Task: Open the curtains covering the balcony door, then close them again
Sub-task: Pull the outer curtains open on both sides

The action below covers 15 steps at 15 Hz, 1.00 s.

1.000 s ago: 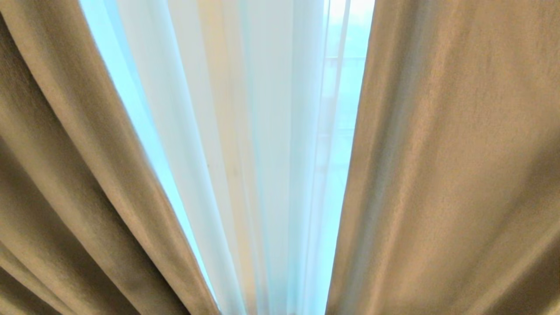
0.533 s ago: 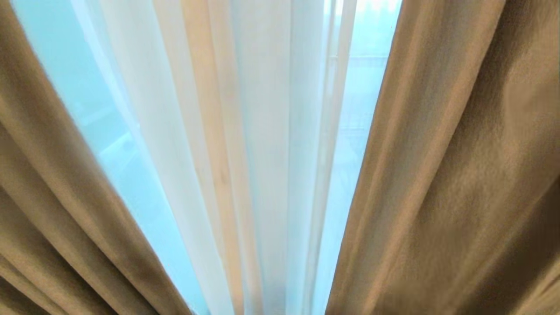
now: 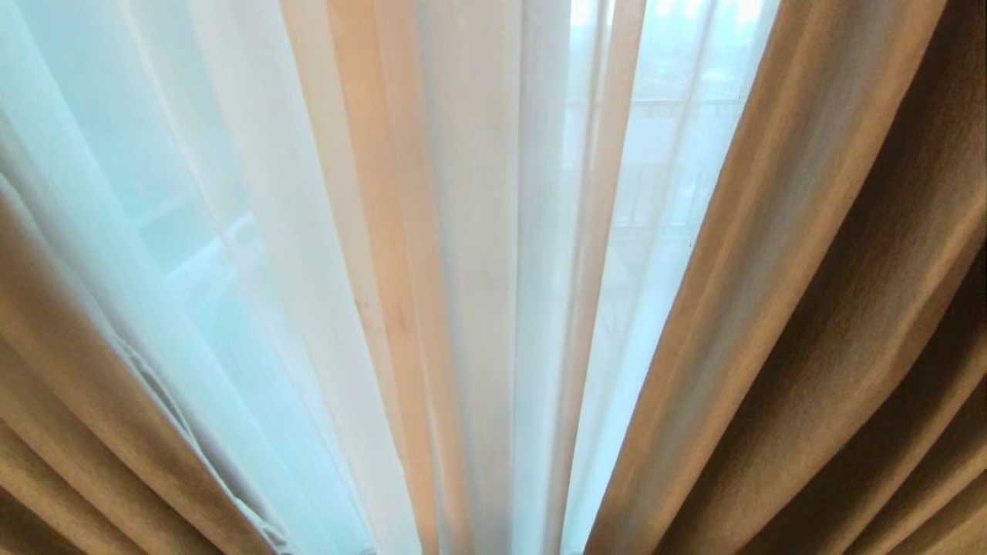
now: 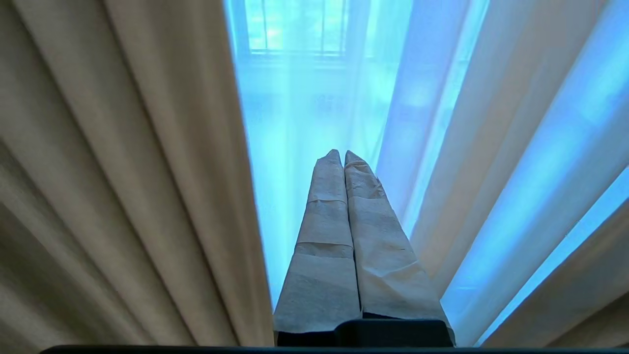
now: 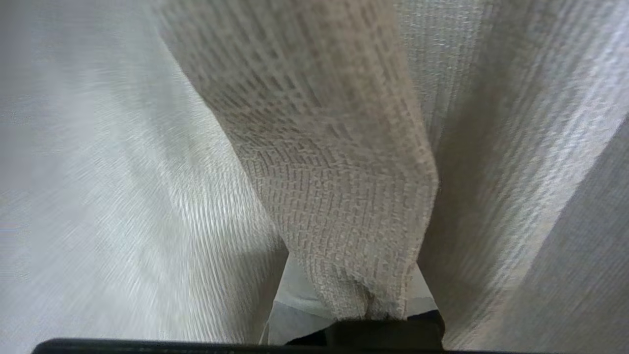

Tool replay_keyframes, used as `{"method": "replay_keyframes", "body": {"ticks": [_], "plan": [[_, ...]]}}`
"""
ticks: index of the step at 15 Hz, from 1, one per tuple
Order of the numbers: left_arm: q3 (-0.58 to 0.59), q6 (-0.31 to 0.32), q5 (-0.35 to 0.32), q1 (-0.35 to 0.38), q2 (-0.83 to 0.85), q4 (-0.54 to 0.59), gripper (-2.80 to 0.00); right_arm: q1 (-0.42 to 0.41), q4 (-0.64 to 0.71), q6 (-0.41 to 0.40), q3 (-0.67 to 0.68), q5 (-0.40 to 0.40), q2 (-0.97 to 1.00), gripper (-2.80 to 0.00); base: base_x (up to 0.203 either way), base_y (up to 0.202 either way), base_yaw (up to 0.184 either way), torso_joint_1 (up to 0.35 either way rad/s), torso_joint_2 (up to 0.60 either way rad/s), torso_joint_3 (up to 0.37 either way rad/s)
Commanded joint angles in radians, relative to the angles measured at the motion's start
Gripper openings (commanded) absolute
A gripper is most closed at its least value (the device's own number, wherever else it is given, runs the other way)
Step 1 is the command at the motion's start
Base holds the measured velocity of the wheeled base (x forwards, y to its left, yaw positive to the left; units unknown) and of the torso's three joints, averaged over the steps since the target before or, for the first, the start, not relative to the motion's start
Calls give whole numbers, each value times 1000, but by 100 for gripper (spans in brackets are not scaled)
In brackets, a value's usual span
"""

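Before you, in the head view, the curtains fill the frame: the left drape (image 3: 69, 401) and the right drape (image 3: 833, 308), both grey-beige, are parted, and the white sheers (image 3: 432, 254) hang across the gap between them. Through the sheers you can faintly make out the balcony door (image 3: 671, 154), its details washed out by light. Your left gripper (image 4: 342, 157), its fingers wrapped in pale tape, is clenched on nothing and points into the gap beside the left drape. Your right gripper (image 5: 363, 305) is clenched on a fold of the right drape's woven cloth, which covers its fingertips.
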Motion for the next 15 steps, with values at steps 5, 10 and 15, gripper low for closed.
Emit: {"method": "replay_keyframes", "body": {"ticks": [5, 10, 15], "plan": [[0, -1, 0, 0, 0, 0, -280, 4, -11, 0, 96, 12, -82, 0, 0, 0, 0, 0, 0, 0], [0, -1, 1, 0, 0, 0, -280, 3, -11, -1, 193, 7, -194, 0, 0, 0, 0, 0, 0, 0], [0, -1, 2, 0, 0, 0, -280, -4, -5, -23, 374, 2, -374, 0, 0, 0, 0, 0, 0, 0]]}}
